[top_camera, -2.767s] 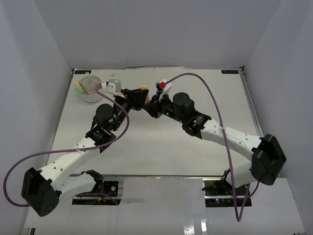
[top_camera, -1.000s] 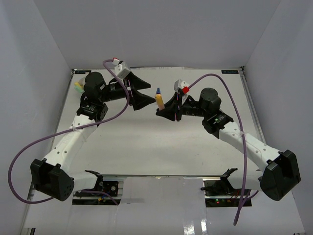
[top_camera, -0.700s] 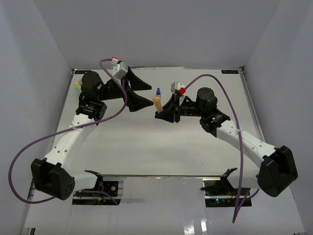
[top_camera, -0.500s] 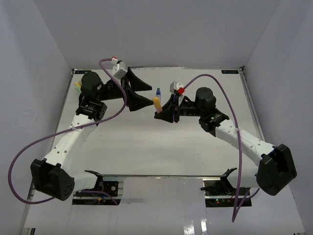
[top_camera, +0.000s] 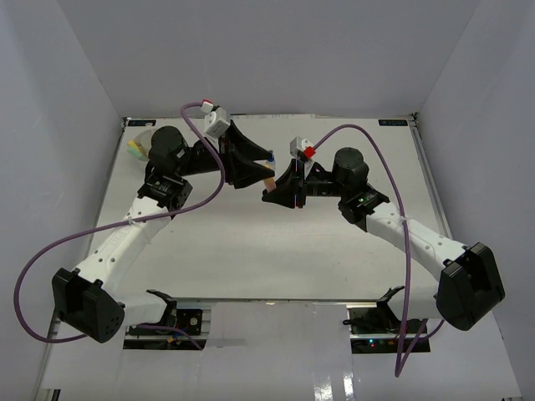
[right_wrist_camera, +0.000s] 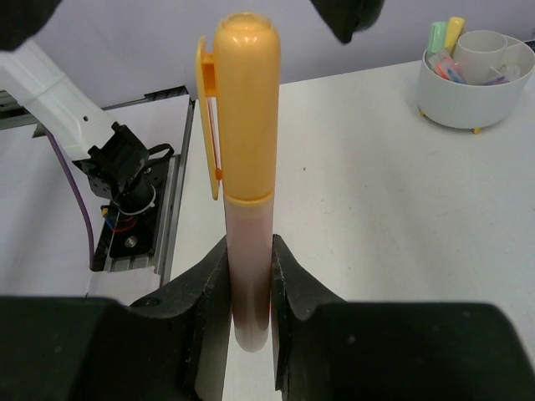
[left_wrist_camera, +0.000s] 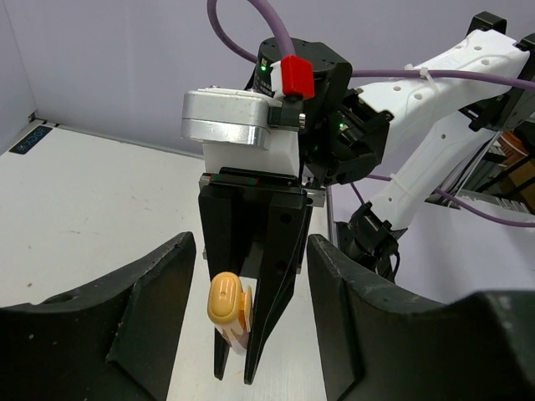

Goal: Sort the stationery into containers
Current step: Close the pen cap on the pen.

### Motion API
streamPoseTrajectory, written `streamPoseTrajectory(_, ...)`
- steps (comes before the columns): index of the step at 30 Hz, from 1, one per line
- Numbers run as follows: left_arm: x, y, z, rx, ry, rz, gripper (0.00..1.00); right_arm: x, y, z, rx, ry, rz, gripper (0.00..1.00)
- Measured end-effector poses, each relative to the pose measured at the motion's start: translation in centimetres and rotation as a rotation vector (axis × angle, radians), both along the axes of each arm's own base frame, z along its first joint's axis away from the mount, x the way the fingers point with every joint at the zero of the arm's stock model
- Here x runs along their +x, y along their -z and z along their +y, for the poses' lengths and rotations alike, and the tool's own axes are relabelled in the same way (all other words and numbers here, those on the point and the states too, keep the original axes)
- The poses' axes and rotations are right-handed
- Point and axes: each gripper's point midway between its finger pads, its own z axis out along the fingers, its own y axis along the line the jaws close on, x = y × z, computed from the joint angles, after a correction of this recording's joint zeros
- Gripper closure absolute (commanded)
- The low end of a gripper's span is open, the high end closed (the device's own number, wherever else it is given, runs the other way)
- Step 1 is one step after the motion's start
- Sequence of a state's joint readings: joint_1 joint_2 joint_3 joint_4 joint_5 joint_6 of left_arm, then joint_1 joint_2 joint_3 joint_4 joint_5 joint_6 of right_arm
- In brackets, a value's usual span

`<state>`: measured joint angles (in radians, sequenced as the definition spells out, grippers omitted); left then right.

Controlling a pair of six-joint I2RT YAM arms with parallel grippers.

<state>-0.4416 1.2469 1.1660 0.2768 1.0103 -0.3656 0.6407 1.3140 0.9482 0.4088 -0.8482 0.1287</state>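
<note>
Apparent handover above the far middle of the desk (top_camera: 251, 242) | right end effector (right_wrist_camera: 249, 280) grips orange marker (right_wrist_camera: 248, 167) low on the barrel, cap free for taking | left end effector (left_wrist_camera: 251, 284), spread wide, flanks it | tub (right_wrist_camera: 456, 104) sits at far left corner.

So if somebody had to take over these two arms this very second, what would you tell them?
Right gripper: shut on the orange marker, holding it upright.
Left gripper: open, facing the marker, not touching it; this looks like a hand-over.
White tub: far left in the top view, already holding a few markers.
Left to do: probably close the left gripper on the marker, release the right one, then carry the marker to the tub.
</note>
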Motion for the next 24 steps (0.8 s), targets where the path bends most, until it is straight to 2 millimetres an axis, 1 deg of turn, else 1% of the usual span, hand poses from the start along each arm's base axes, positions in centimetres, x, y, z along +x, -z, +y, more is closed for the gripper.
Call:
streamPoseTrajectory(17,-0.4,0.7,-1.5,-0.008,-0.007,0.004,0.56,-0.5,-1.1,0.1,0.036,-0.025,0.003,0.92)
streamPoseTrajectory(20,-0.4,0.6,-1.5,-0.011,-0.011,0.002,0.61,-0.5,-1.2,0.1,0.04,-0.029,0.003,0.92)
streamPoseTrajectory(24,-0.4,0.7,-1.6,-0.016,-0.013,-0.003,0.72,-0.7,-1.4,0.1,0.046,-0.038,0.007,0.92)
